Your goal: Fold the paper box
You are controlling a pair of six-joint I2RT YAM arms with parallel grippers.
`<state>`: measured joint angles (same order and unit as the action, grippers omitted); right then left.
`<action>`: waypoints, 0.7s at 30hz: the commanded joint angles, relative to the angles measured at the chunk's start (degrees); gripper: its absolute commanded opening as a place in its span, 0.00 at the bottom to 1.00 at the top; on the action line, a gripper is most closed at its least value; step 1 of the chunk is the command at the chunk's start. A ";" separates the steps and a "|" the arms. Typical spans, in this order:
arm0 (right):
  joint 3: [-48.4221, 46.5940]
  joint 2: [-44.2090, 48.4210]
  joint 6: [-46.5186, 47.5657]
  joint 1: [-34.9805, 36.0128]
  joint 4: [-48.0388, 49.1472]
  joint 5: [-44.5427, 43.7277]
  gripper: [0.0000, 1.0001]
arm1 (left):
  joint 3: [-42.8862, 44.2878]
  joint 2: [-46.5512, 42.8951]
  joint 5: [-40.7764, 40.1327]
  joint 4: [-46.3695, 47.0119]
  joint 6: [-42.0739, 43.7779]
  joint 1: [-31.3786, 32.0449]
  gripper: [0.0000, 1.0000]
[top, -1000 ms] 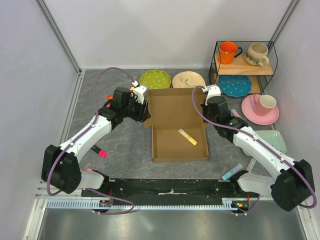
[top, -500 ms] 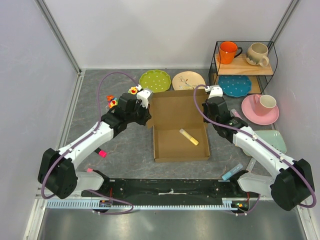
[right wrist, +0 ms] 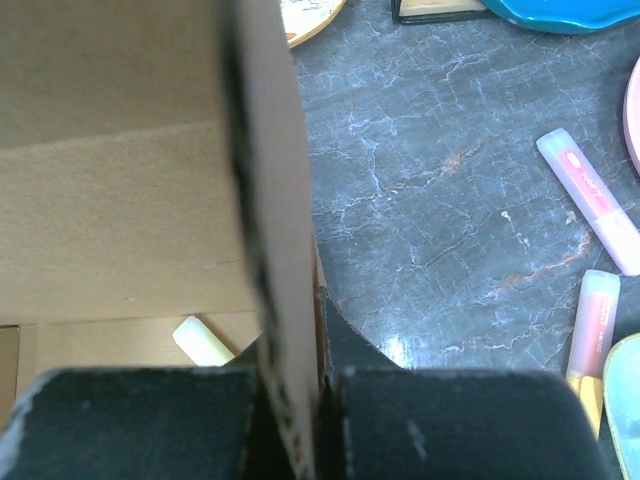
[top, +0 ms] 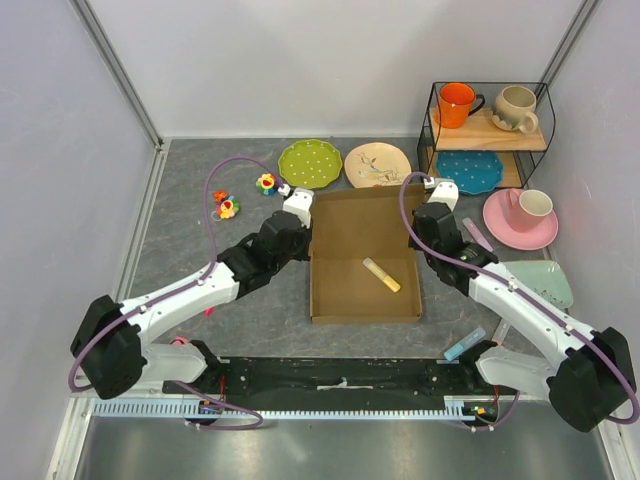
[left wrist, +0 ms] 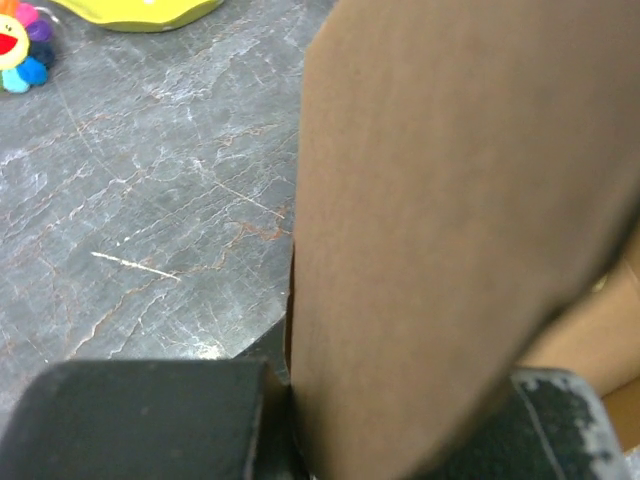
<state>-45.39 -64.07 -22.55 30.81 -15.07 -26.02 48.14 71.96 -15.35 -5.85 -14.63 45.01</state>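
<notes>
- now the paper box [top: 345,290] lies open in the middle of the table between the two arms, its tray nearer the bases and its lid panel reaching away toward the green dotted plate [top: 310,160] and the beige plate [top: 377,163]
- the tray's long axis runs left to right, so one short side wall faces each arm
- the left gripper [top: 305,225] sits at the left wall toward the far end, jaws clamped on a cardboard flap that stands between the fingers and fills the left wrist view
- the right gripper [top: 414,222] mirrors it at the right wall, jaws pinched on a flap seen edge-on in its own wrist view
- a yellow highlighter [top: 380,274] lies loose on the tray floor, nearer the right wall, apart from both grips
- each arm is nearest its own side and the box body lies inward from each pair of jaws, so the coming fold likely turns on swinging both flaps toward the centre line evenly, or the sheet may skew
</notes>
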 commanded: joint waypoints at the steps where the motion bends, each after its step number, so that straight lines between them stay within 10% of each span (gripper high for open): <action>1: 0.91 -0.09 -6.71 2.15 -1.36 2.73 0.00 | 0.81 0.98 -6.26 7.17 -10.04 3.32 0.02; 10: 0.13 -0.79 -10.23 3.38 -3.73 1.42 0.00 | 0.55 2.48 -13.73 7.78 -21.56 5.61 0.02; 21: -2.78 -3.16 -9.63 7.77 -8.83 -5.44 0.00 | 4.24 8.01 -21.46 6.81 -15.34 10.44 0.02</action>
<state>-46.85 -65.43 -29.76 35.83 -18.90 -34.50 49.84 78.13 -36.29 -3.29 -29.69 52.42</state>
